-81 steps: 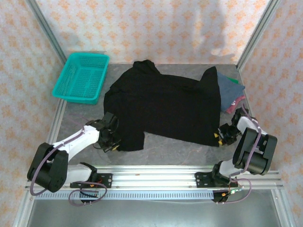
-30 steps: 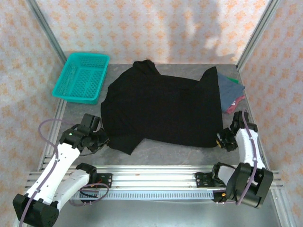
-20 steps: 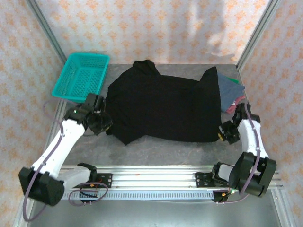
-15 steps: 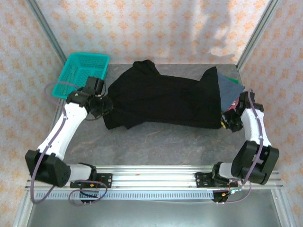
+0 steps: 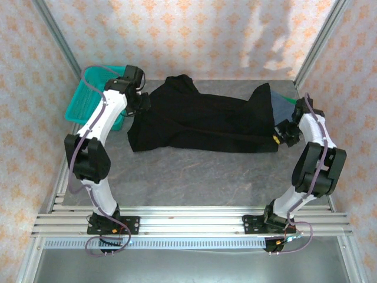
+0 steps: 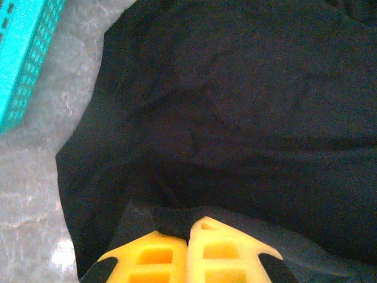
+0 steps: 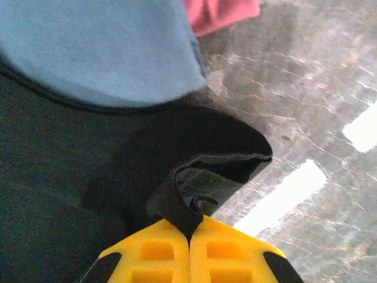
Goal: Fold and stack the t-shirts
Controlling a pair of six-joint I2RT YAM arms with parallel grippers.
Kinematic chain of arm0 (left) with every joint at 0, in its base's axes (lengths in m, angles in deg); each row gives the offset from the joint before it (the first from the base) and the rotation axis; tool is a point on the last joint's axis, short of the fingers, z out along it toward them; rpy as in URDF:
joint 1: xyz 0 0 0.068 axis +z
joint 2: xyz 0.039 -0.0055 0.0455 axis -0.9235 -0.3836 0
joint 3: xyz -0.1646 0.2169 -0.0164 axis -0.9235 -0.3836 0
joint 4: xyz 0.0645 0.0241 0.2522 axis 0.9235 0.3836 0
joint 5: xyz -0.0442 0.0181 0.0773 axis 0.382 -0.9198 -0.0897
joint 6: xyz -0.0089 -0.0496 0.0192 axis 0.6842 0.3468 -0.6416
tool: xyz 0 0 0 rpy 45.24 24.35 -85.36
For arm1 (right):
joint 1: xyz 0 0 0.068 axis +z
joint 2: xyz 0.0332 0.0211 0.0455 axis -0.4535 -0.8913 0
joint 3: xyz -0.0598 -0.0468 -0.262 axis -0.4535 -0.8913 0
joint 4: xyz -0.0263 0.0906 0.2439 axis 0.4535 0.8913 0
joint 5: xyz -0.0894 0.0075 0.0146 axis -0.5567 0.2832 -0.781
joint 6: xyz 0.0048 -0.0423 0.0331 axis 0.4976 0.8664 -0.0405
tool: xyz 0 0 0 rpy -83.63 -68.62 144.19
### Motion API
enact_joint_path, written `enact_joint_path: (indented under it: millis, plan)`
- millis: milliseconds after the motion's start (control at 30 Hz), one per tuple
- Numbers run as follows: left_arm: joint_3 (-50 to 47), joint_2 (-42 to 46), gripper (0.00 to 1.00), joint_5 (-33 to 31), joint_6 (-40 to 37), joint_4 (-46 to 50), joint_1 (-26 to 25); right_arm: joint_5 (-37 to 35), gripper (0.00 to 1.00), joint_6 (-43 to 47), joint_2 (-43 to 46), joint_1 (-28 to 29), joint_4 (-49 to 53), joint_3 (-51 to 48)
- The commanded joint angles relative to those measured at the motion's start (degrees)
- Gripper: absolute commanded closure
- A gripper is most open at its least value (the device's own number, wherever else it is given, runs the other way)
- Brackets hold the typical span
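Note:
The large black t-shirt lies across the back half of the table, its near part doubled over towards the far side. My left gripper is shut on a pinch of its black hem at the shirt's left end, beside the basket. At the right end my right gripper is shut on a curled bit of the same shirt. Just beyond that corner lie a folded slate-blue t-shirt and a maroon one. A green edge peeks out behind the slate-blue t-shirt.
A teal mesh basket stands at the back left, partly under my left arm; its wall is close to the left gripper. Metal frame posts rise at both back corners. Bare grey tabletop stretches from the shirt to the near rail.
Both grippers have carried the shirt's near hem away from the front edge towards the back, folding the black shirt over itself. The arms now reach far out.

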Motion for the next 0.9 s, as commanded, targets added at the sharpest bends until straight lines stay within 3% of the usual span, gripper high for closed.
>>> enact_joint_path:
  millis: [0, 400, 767, 867]
  plan:
    - [3.71, -3.62, 1.0, -3.46, -3.58, 2.82, 1.41, -0.67, 1.0, 1.43, -2.94, 0.37, -0.13, 3.5]
    - [3.87, -7.48, 1.0, -3.87, -3.27, 1.12, 3.7, -0.13, 1.0, 2.53, -10.25, 1.55, 2.01, 12.23]
    - [-11.3, 5.73, 1.0, -3.65, -1.09, -2.24, 6.11, 0.86, 1.0, 2.06, -9.44, 2.05, 2.3, 11.42]
    - [-15.32, 9.51, 1.0, -0.3, -0.51, -4.05, 6.13, 1.19, 1.0, 1.94, -7.31, 2.07, 2.37, 9.28]
